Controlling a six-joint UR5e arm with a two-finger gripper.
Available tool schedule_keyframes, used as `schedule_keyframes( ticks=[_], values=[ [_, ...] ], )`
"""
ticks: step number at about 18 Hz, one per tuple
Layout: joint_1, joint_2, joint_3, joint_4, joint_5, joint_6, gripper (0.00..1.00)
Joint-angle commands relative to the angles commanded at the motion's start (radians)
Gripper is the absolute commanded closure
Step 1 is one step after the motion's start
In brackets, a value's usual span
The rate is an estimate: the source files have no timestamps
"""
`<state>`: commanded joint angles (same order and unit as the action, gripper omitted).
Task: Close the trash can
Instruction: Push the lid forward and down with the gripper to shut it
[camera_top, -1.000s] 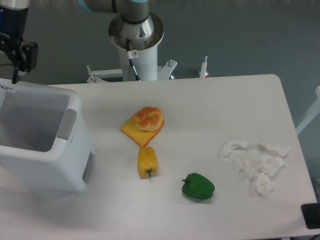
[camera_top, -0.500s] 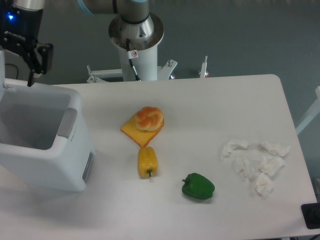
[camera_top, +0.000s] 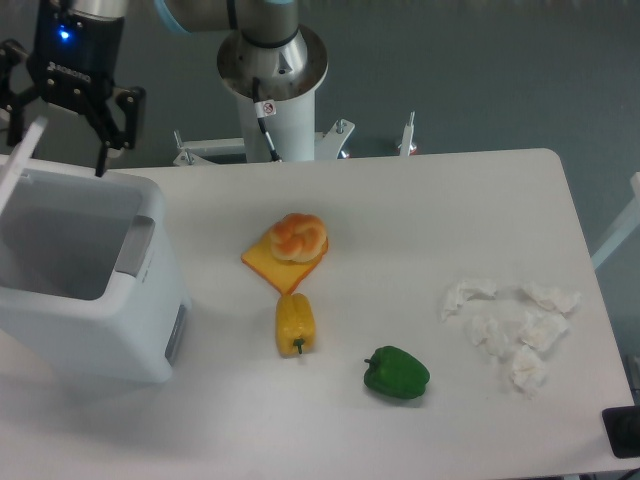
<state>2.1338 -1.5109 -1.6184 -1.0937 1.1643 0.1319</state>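
Gripper shifted right, seemingly spread, trash can lid up

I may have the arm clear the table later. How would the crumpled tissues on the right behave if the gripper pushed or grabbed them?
The crumpled tissues look thin and floppy, so they would likely squash under the fingers. They lie as several loose wads, so a push would probably scatter them. They seem very light and unlikely to roll.
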Motion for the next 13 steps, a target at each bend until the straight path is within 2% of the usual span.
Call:
schedule_keyframes(
  ticks=[3,8,13],
  values=[
    [0.006,-0.026,0.006,0.0,0.015,0.002,0.0],
    [0.006,-0.107,0.051,0.002,0.046,0.0,0.0],
    [0.017,-0.13,0.057,0.003,0.055,0.009,0.0]
  ],
)
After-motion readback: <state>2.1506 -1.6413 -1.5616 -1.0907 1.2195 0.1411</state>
